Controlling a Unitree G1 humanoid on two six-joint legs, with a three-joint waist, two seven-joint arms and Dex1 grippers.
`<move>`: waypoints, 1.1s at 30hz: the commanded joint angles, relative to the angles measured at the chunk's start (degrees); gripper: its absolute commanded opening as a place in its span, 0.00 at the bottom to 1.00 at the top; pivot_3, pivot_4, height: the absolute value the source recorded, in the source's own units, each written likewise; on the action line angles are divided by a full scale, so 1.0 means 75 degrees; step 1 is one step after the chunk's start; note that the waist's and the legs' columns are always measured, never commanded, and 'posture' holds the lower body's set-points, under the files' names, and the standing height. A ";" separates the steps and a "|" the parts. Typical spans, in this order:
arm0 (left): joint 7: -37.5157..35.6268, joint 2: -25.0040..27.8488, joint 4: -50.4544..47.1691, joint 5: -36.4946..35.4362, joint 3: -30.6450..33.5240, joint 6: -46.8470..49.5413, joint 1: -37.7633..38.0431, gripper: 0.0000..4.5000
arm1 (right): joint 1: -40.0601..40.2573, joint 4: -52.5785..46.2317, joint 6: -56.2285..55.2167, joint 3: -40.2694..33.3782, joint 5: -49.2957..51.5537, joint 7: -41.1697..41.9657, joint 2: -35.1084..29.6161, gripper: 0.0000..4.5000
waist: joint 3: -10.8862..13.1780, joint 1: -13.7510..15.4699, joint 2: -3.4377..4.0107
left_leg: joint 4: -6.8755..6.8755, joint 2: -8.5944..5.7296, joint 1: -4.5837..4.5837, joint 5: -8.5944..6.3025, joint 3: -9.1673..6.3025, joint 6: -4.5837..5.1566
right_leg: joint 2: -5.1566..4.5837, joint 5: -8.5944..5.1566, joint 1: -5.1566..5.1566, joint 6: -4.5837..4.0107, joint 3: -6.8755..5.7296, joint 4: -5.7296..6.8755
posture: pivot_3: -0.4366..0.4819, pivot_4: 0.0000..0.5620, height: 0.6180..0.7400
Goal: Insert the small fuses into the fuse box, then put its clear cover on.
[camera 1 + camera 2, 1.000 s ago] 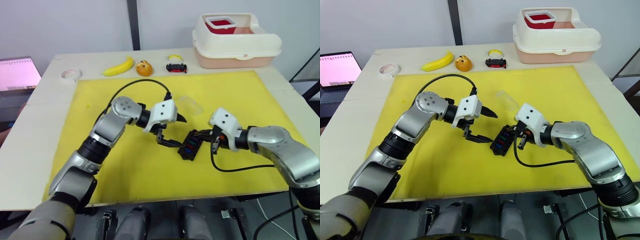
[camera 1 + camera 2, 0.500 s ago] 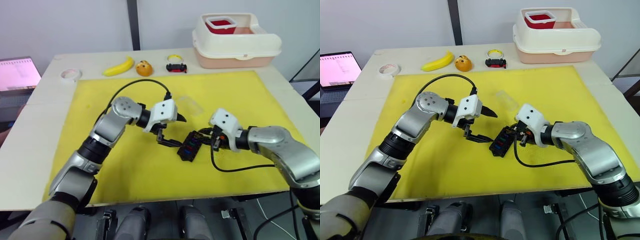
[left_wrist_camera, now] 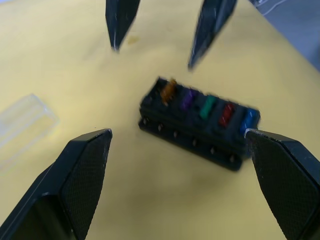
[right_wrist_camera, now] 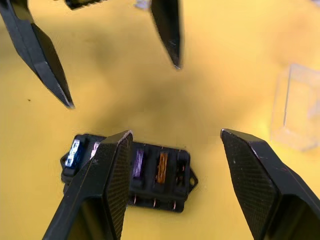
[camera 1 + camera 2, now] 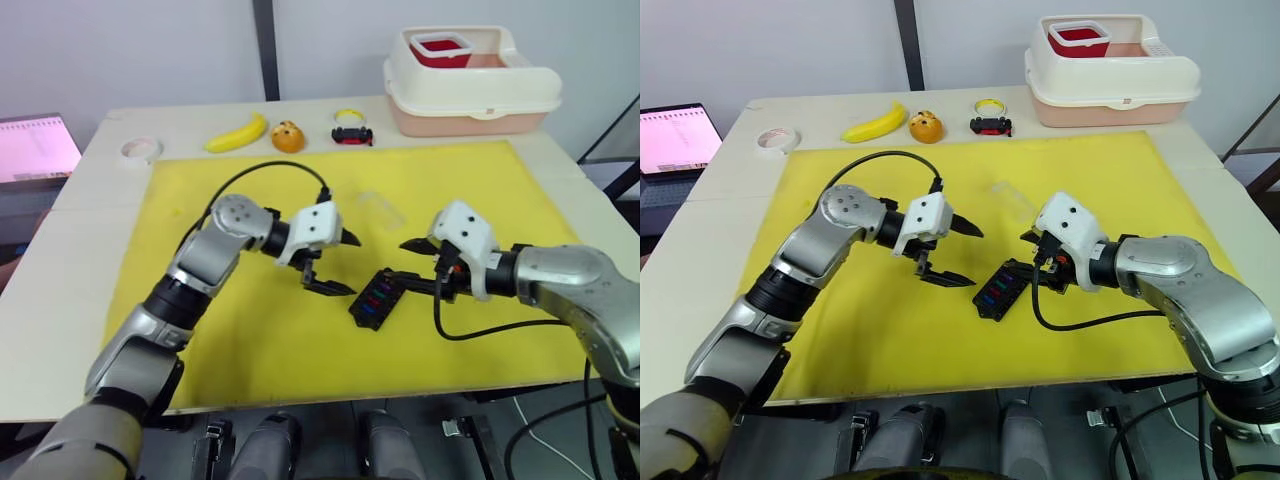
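Hands (image 5: 332, 262) (image 5: 420, 265) backed off fuse box (image 5: 375, 297), both open.

Banana (image 5: 238, 133), orange (image 5: 288, 136) (beside it), tape roll (image 5: 142, 149), cream bin (image 5: 470, 85).

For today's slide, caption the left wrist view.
Open left gripper above the fuse box holding coloured fuses, clear cover nearby.

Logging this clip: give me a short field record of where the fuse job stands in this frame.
fuse box: black, on the yellow mat, between both arms
fuses: orange, purple, green, red, blue seated in a row
clear cover: off, lying on the mat beyond the box
left end effector: open, holding nothing
right end effector: open, holding nothing
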 commanded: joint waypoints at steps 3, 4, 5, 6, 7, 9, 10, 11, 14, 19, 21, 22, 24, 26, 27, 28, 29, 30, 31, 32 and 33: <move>-0.0373 0.0295 0.0023 -0.0177 0.0381 -0.0741 0.0238 1.00 | 0.0865 -0.0283 -0.0886 -0.0427 0.0176 -0.0419 0.0930 0.48 | -0.0001 -0.0003 0.0001 | 0.0004 -0.0003 0.0000 0.0000 0.0004 0.0000 | -0.0002 0.0000 0.0001 0.0000 0.0003 0.0002 | 0.48 0.27 1.00; -0.0430 0.0351 0.0087 -0.0189 0.0417 -0.0868 0.0293 1.00 | 0.0988 -0.0259 -0.1051 -0.0487 0.0247 -0.0433 0.1118 0.39 | -0.0001 -0.0005 0.0001 | 0.0003 -0.0003 0.0000 0.0000 0.0004 0.0000 | -0.0002 0.0000 0.0001 0.0000 0.0003 0.0001 | 0.48 0.27 1.00; -0.0478 0.0402 0.0150 -0.0203 0.0443 -0.0989 0.0344 1.00 | 0.1097 -0.0163 -0.1195 -0.0551 0.0272 -0.0481 0.1297 0.26 | -0.0001 -0.0007 0.0002 | 0.0003 -0.0002 0.0001 0.0000 0.0003 0.0000 | -0.0002 0.0000 0.0001 0.0000 0.0003 0.0003 | 0.48 0.27 1.00; -0.0518 0.0438 0.0208 -0.0214 0.0461 -0.1095 0.0382 1.00 | 0.1183 -0.0058 -0.1329 -0.0585 0.0261 -0.0508 0.1412 0.15 | -0.0001 -0.0009 0.0003 | 0.0003 -0.0002 0.0001 0.0000 0.0003 0.0000 | -0.0002 0.0000 0.0001 0.0000 0.0003 0.0003 | 0.48 0.27 1.00; -0.0553 0.0458 0.0257 -0.0216 0.0480 -0.1180 0.0417 1.00 | 0.1237 0.0042 -0.1379 -0.0628 0.0274 -0.0536 0.1484 0.03 | -0.0001 -0.0002 0.0003 | 0.0003 -0.0003 0.0001 0.0000 0.0004 0.0000 | -0.0001 0.0000 0.0001 0.0000 0.0003 0.0004 | 0.48 0.27 1.00; -0.0605 0.0471 0.0374 -0.0205 0.0506 -0.1340 0.0460 1.00 | 0.1275 0.0197 -0.1406 -0.0691 0.0328 -0.0569 0.1552 0.01 | -0.0001 0.0003 0.0003 | 0.0006 -0.0005 0.0001 0.0000 0.0003 0.0000 | -0.0002 0.0000 0.0003 0.0000 0.0002 0.0003 | 0.48 0.27 1.00; -0.0621 0.0470 0.0434 -0.0194 0.0513 -0.1411 0.0473 1.00 | 0.1289 0.0257 -0.1424 -0.0683 0.0336 -0.0573 0.1555 0.01 | -0.0001 0.0005 0.0003 | 0.0008 -0.0005 0.0001 0.0000 0.0002 0.0000 | -0.0002 0.0000 0.0005 0.0000 0.0002 0.0004 | 0.48 0.27 1.00; -0.0627 0.0462 0.0499 -0.0183 0.0514 -0.1477 0.0478 1.00 | 0.1314 0.0311 -0.1465 -0.0631 0.0301 -0.0560 0.1530 0.01 | -0.0001 0.0004 0.0003 | 0.0008 -0.0005 0.0001 0.0000 0.0002 0.0000 | -0.0002 0.0000 0.0005 0.0000 0.0001 0.0004 | 0.48 0.27 1.00; -0.0619 0.0428 0.0633 -0.0156 0.0511 -0.1604 0.0479 1.00 | 0.1383 0.0377 -0.1547 -0.0479 0.0207 -0.0525 0.1434 0.01 | -0.0002 -0.0014 0.0003 | 0.0007 -0.0004 0.0002 0.0000 0.0002 0.0000 | -0.0001 0.0000 0.0004 0.0000 0.0001 0.0004 | 0.48 0.27 1.00; -0.0582 0.0368 0.0729 -0.0144 0.0494 -0.1724 0.0528 1.00 | 0.1531 0.0425 -0.1607 -0.0300 0.0137 -0.0515 0.1333 0.01 | -0.0002 -0.0014 0.0004 | 0.0007 -0.0004 0.0002 0.0000 0.0002 0.0000 | -0.0001 0.0000 0.0004 0.0000 0.0001 0.0005 | 0.48 0.27 1.00; -0.0582 0.0356 0.0766 -0.0130 0.0490 -0.1773 0.0550 1.00 | 0.1534 0.0456 -0.1610 -0.0252 0.0105 -0.0549 0.1321 0.01 | -0.0002 -0.0017 0.0004 | 0.0007 -0.0004 0.0002 0.0000 0.0002 0.0000 | -0.0001 0.0000 0.0004 0.0000 0.0001 0.0005 | 0.48 0.27 1.00; -0.0582 0.0353 0.0772 -0.0126 0.0490 -0.1784 0.0558 1.00 | 0.1537 0.0461 -0.1612 -0.0239 0.0099 -0.0561 0.1314 0.01 | -0.0002 -0.0017 0.0004 | 0.0007 -0.0004 0.0002 0.0000 0.0002 0.0000 | -0.0001 0.0000 0.0004 0.0000 0.0001 0.0006 | 0.48 0.27 1.00; -0.0581 0.0331 0.0843 -0.0104 0.0484 -0.1838 0.0554 1.00 | 0.1521 0.0468 -0.1578 -0.0181 0.0091 -0.0587 0.1311 0.01 | -0.0002 -0.0013 0.0004 | 0.0008 -0.0004 0.0003 0.0000 0.0002 0.0000 | 0.0000 0.0000 0.0004 0.0000 0.0001 0.0006 | 0.48 0.27 1.00; -0.0576 0.0298 0.0941 -0.0080 0.0472 -0.1904 0.0531 1.00 | 0.1511 0.0493 -0.1501 -0.0077 0.0045 -0.0631 0.1292 0.01 | -0.0002 -0.0011 0.0004 | 0.0008 -0.0004 0.0002 0.0000 0.0002 0.0000 | -0.0001 0.0000 0.0004 0.0000 0.0001 0.0006 | 0.48 0.27 1.00; -0.0575 0.0283 0.0978 -0.0074 0.0469 -0.1930 0.0521 1.00 | 0.1516 0.0511 -0.1469 -0.0024 0.0012 -0.0648 0.1279 0.01 | -0.0002 -0.0012 0.0004 | 0.0008 -0.0004 0.0003 0.0000 0.0002 0.0000 | -0.0001 0.0000 0.0004 0.0000 0.0001 0.0006 | 0.48 0.27 1.00; -0.0575 0.0270 0.1007 -0.0069 0.0467 -0.1952 0.0511 1.00 | 0.1525 0.0533 -0.1420 0.0023 -0.0019 -0.0672 0.1268 0.01 | -0.0002 -0.0014 0.0004 | 0.0008 -0.0004 0.0003 0.0000 0.0002 0.0000 | -0.0001 0.0000 0.0004 0.0000 0.0001 0.0006 | 0.48 0.27 1.00; -0.0577 0.0258 0.1028 -0.0070 0.0466 -0.1965 0.0503 1.00 | 0.1529 0.0563 -0.1337 0.0065 -0.0037 -0.0713 0.1263 0.01 | -0.0002 -0.0015 0.0004 | 0.0008 -0.0004 0.0003 0.0000 0.0002 0.0000 | -0.0001 0.0000 0.0004 0.0000 0.0001 0.0006 | 0.48 0.27 1.00; -0.0582 0.0252 0.1036 -0.0076 0.0470 -0.1974 0.0499 1.00 | 0.1528 0.0587 -0.1252 0.0096 -0.0048 -0.0761 0.1263 0.01 | -0.0002 -0.0015 0.0004 | 0.0008 -0.0004 0.0003 0.0000 0.0002 0.0000 | -0.0001 0.0000 0.0004 0.0000 0.0001 0.0006 | 0.48 0.27 1.00; -0.0587 0.0248 0.1041 -0.0083 0.0472 -0.1981 0.0497 1.00 | 0.1526 0.0616 -0.1174 0.0106 -0.0051 -0.0821 0.1284 0.01 | -0.0002 -0.0014 0.0004 | 0.0008 -0.0004 0.0003 0.0000 0.0002 0.0000 | -0.0001 0.0000 0.0004 0.0000 0.0001 0.0006 | 0.48 0.27 1.00; -0.0592 0.0245 0.1045 -0.0088 0.0474 -0.1989 0.0496 1.00 | 0.1523 0.0640 -0.1095 0.0107 -0.0039 -0.0868 0.1304 0.01 | -0.0003 -0.0011 0.0004 | 0.0008 -0.0004 0.0004 0.0000 0.0002 0.0000 | -0.0001 0.0000 0.0005 0.0000 0.0001 0.0006 | 0.48 0.27 1.00; -0.0597 0.0242 0.1049 -0.0091 0.0477 -0.1999 0.0497 1.00 | 0.1520 0.0654 -0.1031 0.0111 -0.0026 -0.0898 0.1313 0.01 | -0.0003 -0.0010 0.0004 | 0.0008 -0.0004 0.0004 0.0000 0.0002 0.0000 | 0.0000 0.0000 0.0005 0.0000 0.0001 0.0006 | 0.48 0.27 1.00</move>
